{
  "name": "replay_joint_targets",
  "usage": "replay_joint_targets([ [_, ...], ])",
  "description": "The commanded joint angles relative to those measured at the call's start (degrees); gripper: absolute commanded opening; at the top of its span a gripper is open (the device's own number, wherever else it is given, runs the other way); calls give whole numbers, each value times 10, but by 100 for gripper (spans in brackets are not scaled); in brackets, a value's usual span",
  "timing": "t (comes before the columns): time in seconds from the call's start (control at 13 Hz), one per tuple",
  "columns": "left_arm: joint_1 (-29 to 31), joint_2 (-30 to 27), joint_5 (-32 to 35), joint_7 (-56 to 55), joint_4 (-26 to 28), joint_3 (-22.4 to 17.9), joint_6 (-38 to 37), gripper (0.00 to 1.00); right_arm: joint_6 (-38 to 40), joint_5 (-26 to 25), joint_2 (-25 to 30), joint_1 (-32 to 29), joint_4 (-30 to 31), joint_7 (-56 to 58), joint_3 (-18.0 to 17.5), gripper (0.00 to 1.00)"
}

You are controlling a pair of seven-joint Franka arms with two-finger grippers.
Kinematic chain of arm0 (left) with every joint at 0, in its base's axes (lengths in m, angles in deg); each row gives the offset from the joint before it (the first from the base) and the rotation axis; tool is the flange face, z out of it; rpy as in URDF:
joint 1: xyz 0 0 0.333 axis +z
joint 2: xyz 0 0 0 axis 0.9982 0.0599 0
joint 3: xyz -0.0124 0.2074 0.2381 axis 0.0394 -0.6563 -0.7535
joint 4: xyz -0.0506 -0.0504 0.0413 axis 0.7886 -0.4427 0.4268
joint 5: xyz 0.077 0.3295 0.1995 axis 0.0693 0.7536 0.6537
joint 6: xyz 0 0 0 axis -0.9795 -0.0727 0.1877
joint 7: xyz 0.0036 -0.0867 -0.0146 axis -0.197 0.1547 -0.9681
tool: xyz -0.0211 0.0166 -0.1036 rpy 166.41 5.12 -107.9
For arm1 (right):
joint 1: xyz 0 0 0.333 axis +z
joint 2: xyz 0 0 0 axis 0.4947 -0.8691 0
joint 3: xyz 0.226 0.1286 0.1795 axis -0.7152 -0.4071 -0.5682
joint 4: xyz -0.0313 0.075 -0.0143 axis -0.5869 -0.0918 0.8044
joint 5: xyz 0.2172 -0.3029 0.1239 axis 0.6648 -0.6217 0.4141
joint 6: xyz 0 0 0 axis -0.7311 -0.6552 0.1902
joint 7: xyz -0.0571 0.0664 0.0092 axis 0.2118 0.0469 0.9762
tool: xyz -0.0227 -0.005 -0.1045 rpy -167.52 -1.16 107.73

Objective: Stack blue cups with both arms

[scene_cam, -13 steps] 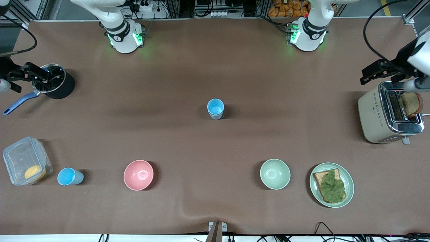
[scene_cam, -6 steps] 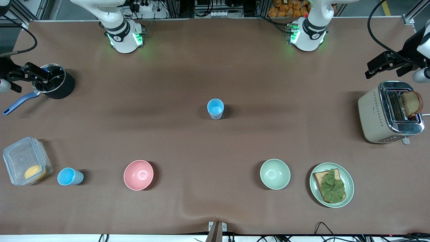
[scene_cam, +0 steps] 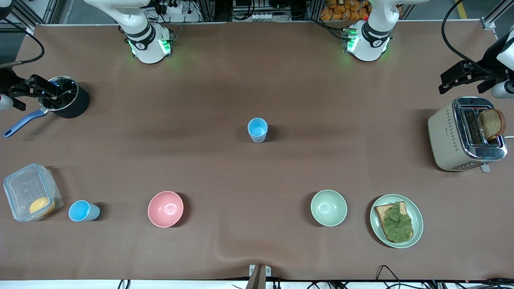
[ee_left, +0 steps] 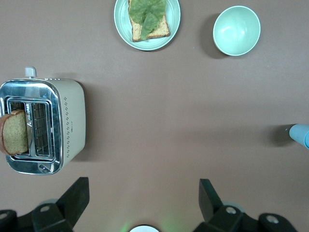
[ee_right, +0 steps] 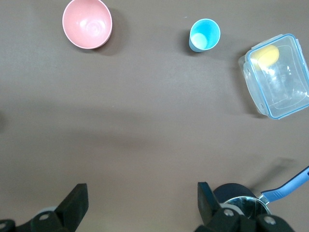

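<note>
One blue cup stands upright at the middle of the table; its edge shows in the left wrist view. A second blue cup stands near the front edge, between the clear container and the pink bowl; it also shows in the right wrist view. My left gripper hangs open and empty over the table by the toaster, its jaws wide apart in the left wrist view. My right gripper hangs open and empty by the black pot, jaws wide in the right wrist view.
A pink bowl, a pale green bowl and a plate with toast and lettuce line the front. A toaster with bread stands at the left arm's end. A black pot and a clear container stand at the right arm's end.
My left gripper has stayed about where it was by the toaster. The right arm and both cups have not moved.
</note>
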Motion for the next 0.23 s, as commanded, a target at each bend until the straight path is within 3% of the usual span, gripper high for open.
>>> replay_joint_targets([
  [0.0, 0, -6, 13, 15, 7, 2, 7, 100, 1, -1, 1, 3, -1, 2, 1, 100],
  [0.15, -1, -5, 13, 14, 7, 2, 7, 100, 1, -2, 0, 2, -1, 2, 1, 100],
])
